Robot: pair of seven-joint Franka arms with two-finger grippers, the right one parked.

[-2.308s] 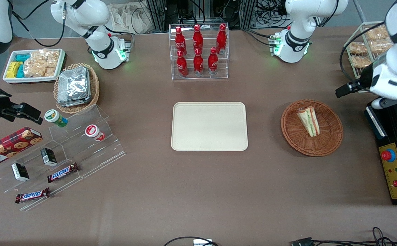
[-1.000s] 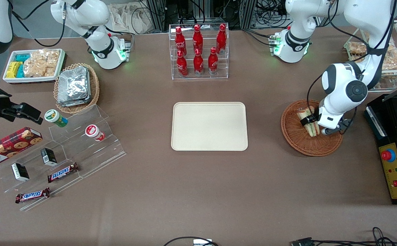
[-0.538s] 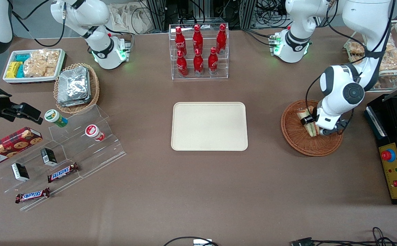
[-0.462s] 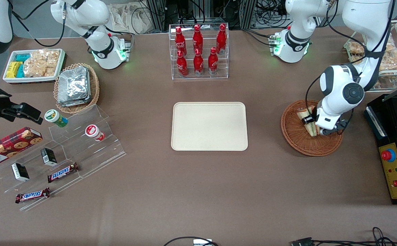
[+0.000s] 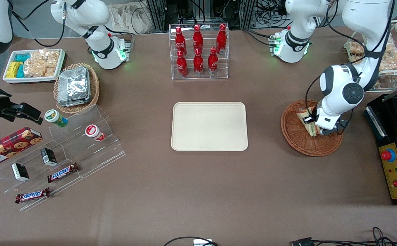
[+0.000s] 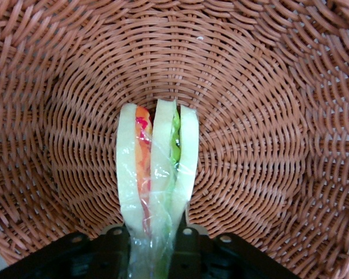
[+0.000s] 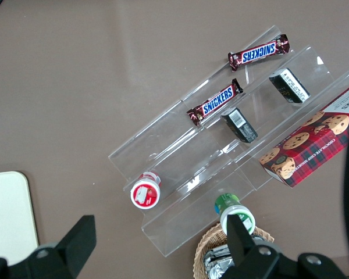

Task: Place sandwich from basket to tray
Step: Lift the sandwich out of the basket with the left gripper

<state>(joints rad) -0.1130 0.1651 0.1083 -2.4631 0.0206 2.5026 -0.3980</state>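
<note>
Grasping is the step in hand — the left gripper (image 5: 312,124) sits down inside the wicker basket (image 5: 295,138), its jaws pinching the wrapped end of the sandwich (image 6: 156,174), which stands on edge on the basket floor. Next comes a straight lift clear of the rim, then a carry toward the black appliance, away from the cream tray (image 5: 209,126) — bare, well apart.

"SNICKERS" on two chocolate bars (image 7: 259,53) (image 7: 216,103); "WALKERS" on tartan cookie box (image 5: 10,146); "CHOCOLATE CHIP" along its edge
</note>
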